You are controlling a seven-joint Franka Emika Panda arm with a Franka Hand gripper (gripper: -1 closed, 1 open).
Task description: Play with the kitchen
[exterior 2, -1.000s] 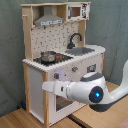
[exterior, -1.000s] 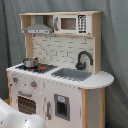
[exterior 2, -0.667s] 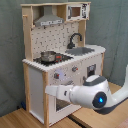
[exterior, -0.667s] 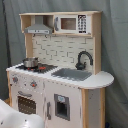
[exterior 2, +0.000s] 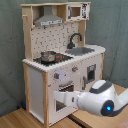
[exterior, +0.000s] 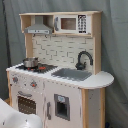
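Painted white panels and pale bare wood on the kitchen (exterior: 55, 85), matt throughout. Shiny metal on the small pot (exterior: 30, 62). Glossy black faucet (exterior: 83, 59); dull grey sink (exterior: 72, 74). Smooth glossy white plastic shell on the arm (exterior 2: 97, 99). Wood-grain tabletop (exterior 2: 15, 118).

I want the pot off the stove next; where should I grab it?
Take the pot by its rim from above: it stands upright and open on the stove, with the hood high overhead. Its handles are too unclear to count on.

white rounded arm (exterior 2: 95, 100), blue glowing light (exterior 2: 108, 106)
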